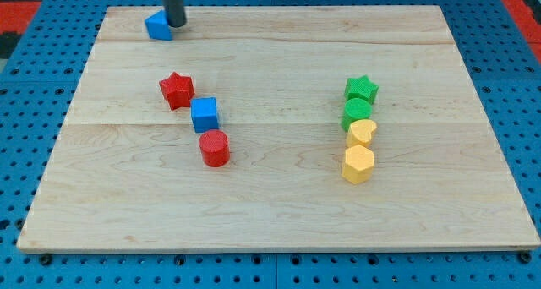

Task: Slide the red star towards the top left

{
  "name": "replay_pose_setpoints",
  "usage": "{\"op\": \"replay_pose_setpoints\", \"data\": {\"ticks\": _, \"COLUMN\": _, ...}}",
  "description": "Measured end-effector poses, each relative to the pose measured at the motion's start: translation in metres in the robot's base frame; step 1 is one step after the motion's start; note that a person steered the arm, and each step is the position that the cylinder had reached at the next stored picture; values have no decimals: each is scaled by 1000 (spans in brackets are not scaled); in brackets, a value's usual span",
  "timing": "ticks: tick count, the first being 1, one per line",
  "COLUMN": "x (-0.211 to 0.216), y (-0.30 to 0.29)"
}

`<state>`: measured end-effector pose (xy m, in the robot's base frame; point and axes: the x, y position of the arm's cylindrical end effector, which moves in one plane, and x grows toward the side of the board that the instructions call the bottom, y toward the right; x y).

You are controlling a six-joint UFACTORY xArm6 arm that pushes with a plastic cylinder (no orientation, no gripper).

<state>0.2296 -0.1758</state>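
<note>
The red star (177,89) lies on the wooden board (279,213), left of the middle. A blue cube (204,114) touches it at its lower right, and a red cylinder (215,148) sits just below the cube. My tip (175,24) is near the view's top left, touching the right side of a small blue triangular block (158,26). The tip is well above the red star, about a third of the board's depth away.
On the view's right, a column of blocks stands close together: a green star (362,89), a green block (357,113), a yellow heart (362,132) and a yellow hexagon (357,164). A blue pegboard (25,95) surrounds the board.
</note>
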Motion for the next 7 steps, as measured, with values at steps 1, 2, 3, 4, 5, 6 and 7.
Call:
{"op": "replay_pose_setpoints", "data": {"ticks": 1, "x": 0, "y": -18}}
{"op": "replay_pose_setpoints", "data": {"ticks": 2, "x": 0, "y": -4}}
{"op": "replay_pose_setpoints", "data": {"ticks": 3, "x": 0, "y": 1}}
{"op": "replay_pose_setpoints", "data": {"ticks": 4, "x": 0, "y": 11}}
{"op": "replay_pose_setpoints", "data": {"ticks": 5, "x": 7, "y": 63}}
{"op": "replay_pose_setpoints", "data": {"ticks": 6, "x": 35, "y": 149}}
{"op": "replay_pose_setpoints", "data": {"ticks": 7, "x": 88, "y": 186}}
